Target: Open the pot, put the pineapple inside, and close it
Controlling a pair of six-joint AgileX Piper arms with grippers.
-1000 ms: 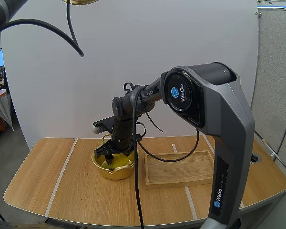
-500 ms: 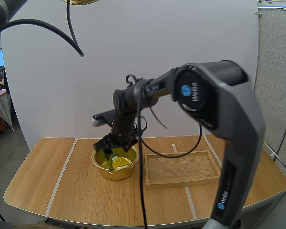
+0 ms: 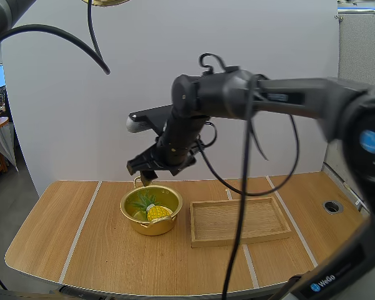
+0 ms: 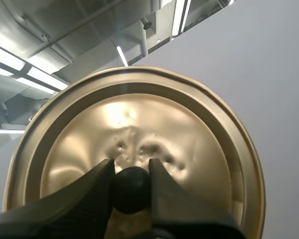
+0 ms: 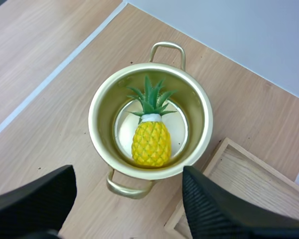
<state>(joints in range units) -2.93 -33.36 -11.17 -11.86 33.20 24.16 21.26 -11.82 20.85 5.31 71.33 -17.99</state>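
Pot [image 3: 147, 226]: gold-coloured metal with two loop handles, standing open on the tabletop [image 3: 81, 244], just beside the far-left corner of the wooden tray [image 3: 237, 240]. Contents: pineapple [image 5: 150, 142], a small toy with a yellow body and green crown, lying on the pot floor with its crown toward one handle and well below the rim. Lid [image 4: 189, 149]: matching gold metal, raised rim and a dimpled centre, held aloft well apart from the pot. Knob [image 4: 132, 191]: black and round, at the lid's centre. Left hand [image 4: 131, 165]: clamped on the knob, one finger on each side, carrying the lid. Right hand [image 3: 144, 172]: fingers spread wide with nothing between them, hovering above the pot. Task status, as judged: the pot is opened and loaded, and closing is outstanding. Handling note, as judged: the lid looks like thin sheet metal, light and stiff, with a smooth, slippery face. The knob is the only sound place to hold it, since a grip on the rim would likely slide. Hung from so small a knob, the lid may tip, so it should come down level and centred on the rim. The pot also looks light and could skid on the tabletop if the lid catches its edge.
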